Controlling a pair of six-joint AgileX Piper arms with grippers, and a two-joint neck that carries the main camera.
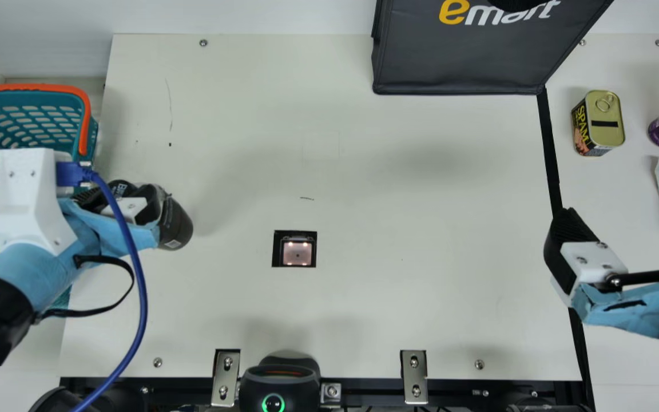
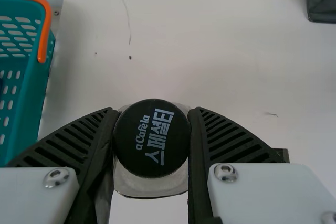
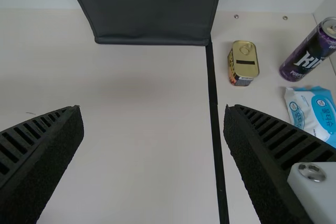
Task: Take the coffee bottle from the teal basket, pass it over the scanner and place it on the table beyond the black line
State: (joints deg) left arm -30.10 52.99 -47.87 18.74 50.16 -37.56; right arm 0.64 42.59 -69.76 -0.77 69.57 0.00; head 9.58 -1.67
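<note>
The coffee bottle (image 1: 176, 226) is hanging in the left gripper (image 2: 152, 109), just beside the teal basket (image 2: 23, 121) and short of the scanner (image 1: 297, 253).
From where I'm standing, the left fingers are closing round it, spread only to its width; the right gripper (image 3: 153, 108) is gaping wide, holding nothing. The smooth, round body could end up twisting or slipping if the pads are pressing unevenly, and the scan could be failing if the barcode is facing away. The right gripper is sitting by the black line (image 1: 552, 154), so a low crossing could be risking a knock. I'm counting 1 bottle, 1 basket, 2 grippers, 1 line and 1 dark bag (image 1: 461, 63); beyond the line, 1 tin (image 1: 607, 117), 1 purple can (image 3: 307, 56) and 1 packet (image 3: 315, 111) are waiting.
</note>
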